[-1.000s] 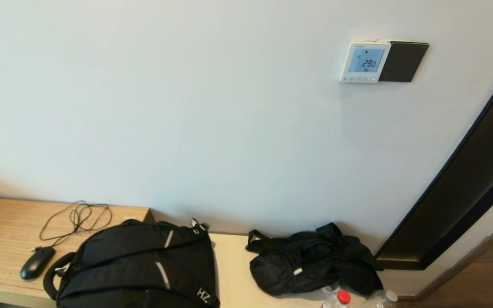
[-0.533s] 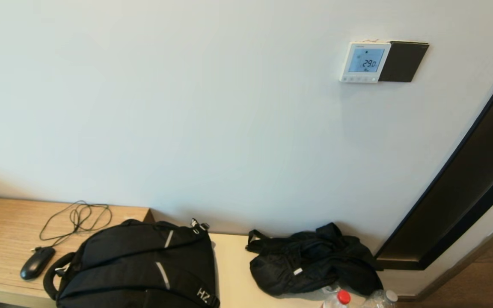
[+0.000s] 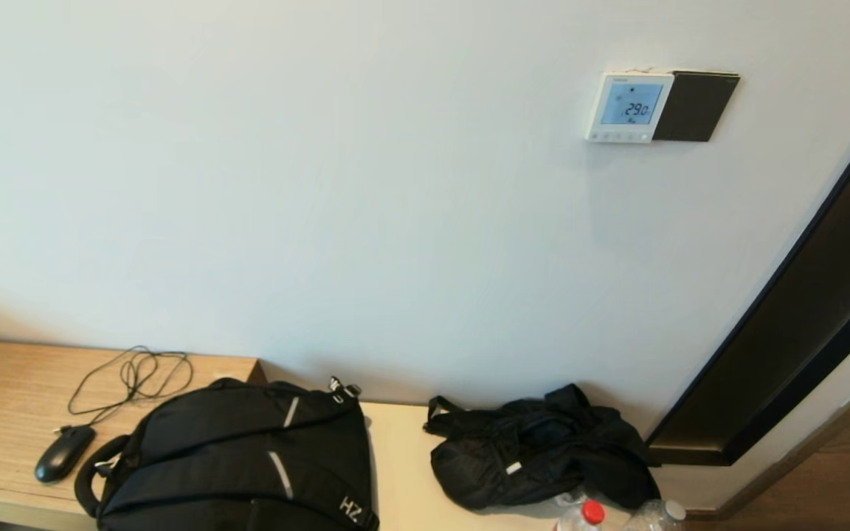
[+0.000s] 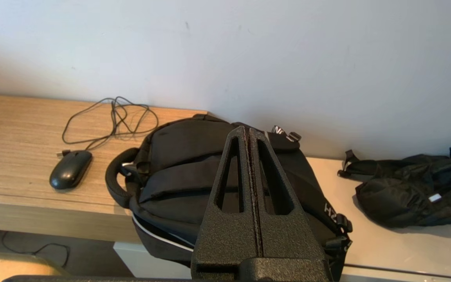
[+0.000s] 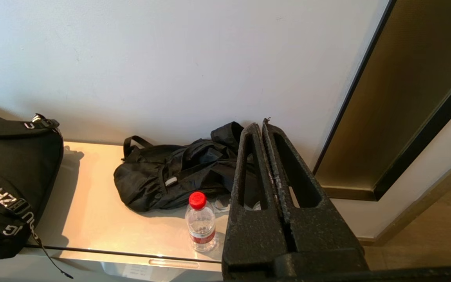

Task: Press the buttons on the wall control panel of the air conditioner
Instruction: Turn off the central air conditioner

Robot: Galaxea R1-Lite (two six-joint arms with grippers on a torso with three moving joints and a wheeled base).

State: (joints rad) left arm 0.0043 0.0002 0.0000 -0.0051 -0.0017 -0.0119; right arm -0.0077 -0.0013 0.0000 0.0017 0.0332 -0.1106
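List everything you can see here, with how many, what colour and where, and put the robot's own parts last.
control panel: 1, white with a lit screen, high on the wall
dark plate: 1, black, touching the panel's right side
backpack: 1, black, on the shelf
mouse: 1, black, corded, on the wooden desk
soft bag: 1, black, crumpled on the shelf
bottles: 2, clear, one red cap, one white, shelf front
left gripper: shut, above the backpack
right gripper: shut, above the soft bag

Hotel-like room, wall thermostat (image 3: pixel 629 107), luggage bench (image 3: pixel 4 383), backpack (image 3: pixel 240 457)
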